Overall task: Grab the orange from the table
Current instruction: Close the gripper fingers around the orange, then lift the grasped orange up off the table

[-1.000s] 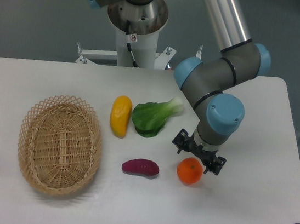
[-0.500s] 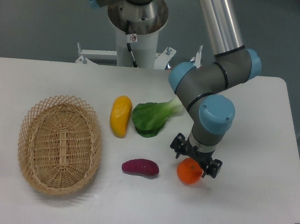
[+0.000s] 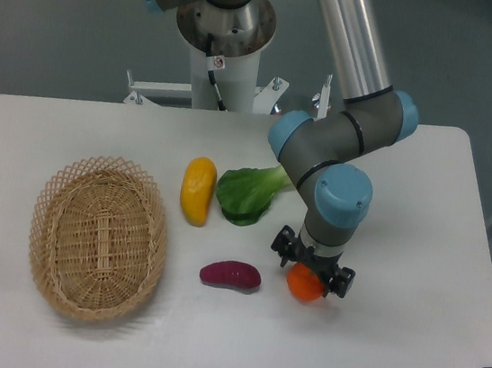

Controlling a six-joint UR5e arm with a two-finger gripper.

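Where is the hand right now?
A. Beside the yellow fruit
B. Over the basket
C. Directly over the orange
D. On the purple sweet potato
C: the hand sits directly above the orange, partly covering it, right of the purple sweet potato.

One orange (image 3: 304, 286), one basket (image 3: 98, 237) — three other foods

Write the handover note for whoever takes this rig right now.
Gripper: directly over the orange, covering its top; the fingers are still open.
Orange: on the white table, right of the purple sweet potato.
Done: the gripper is positioned at the orange.
Left: close the fingers, then lift the orange off the table.
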